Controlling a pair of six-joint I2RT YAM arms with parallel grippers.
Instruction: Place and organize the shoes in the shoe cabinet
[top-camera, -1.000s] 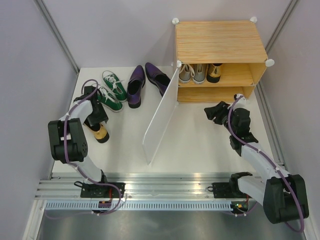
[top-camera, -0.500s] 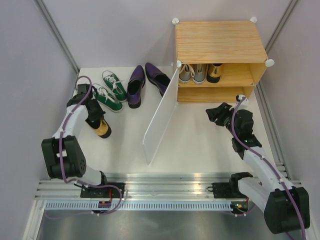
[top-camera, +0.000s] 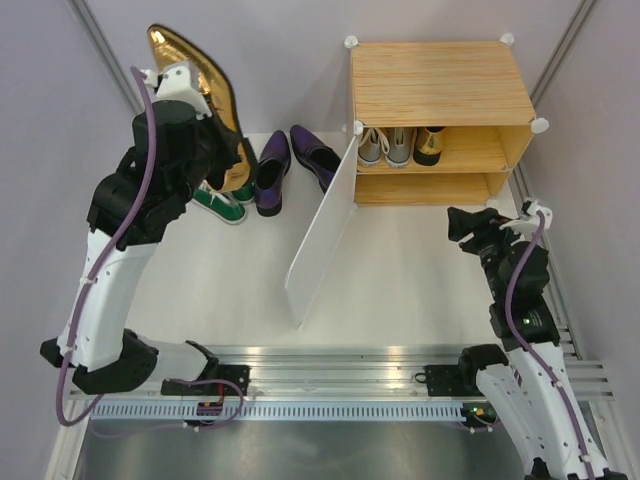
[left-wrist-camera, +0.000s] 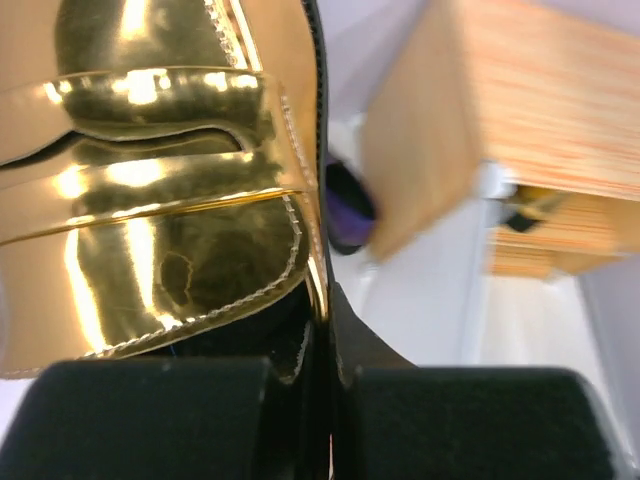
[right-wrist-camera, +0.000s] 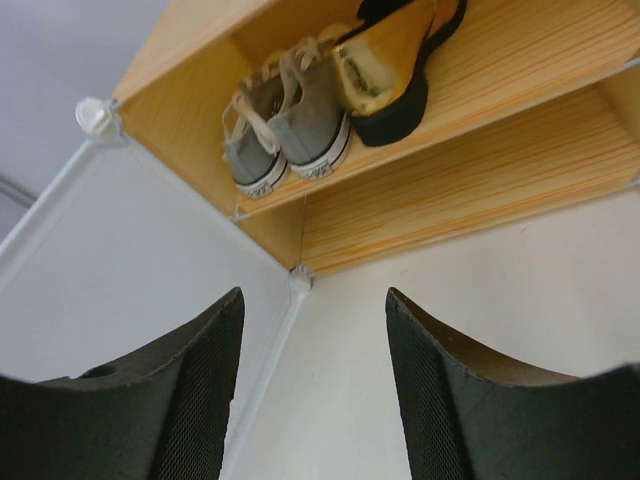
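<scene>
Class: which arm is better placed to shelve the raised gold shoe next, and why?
Left: the left gripper is shut on the gold shoe, held above the table. The right gripper hangs open and empty before the shoe cabinet.

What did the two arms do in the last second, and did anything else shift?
The left gripper closed on the gold shoe lying on the table and lifted it high. The right gripper, open and empty, shifted slightly right before the shoe cabinet. The shelved grey sneakers, the purple shoes and the open door stayed put.
</scene>
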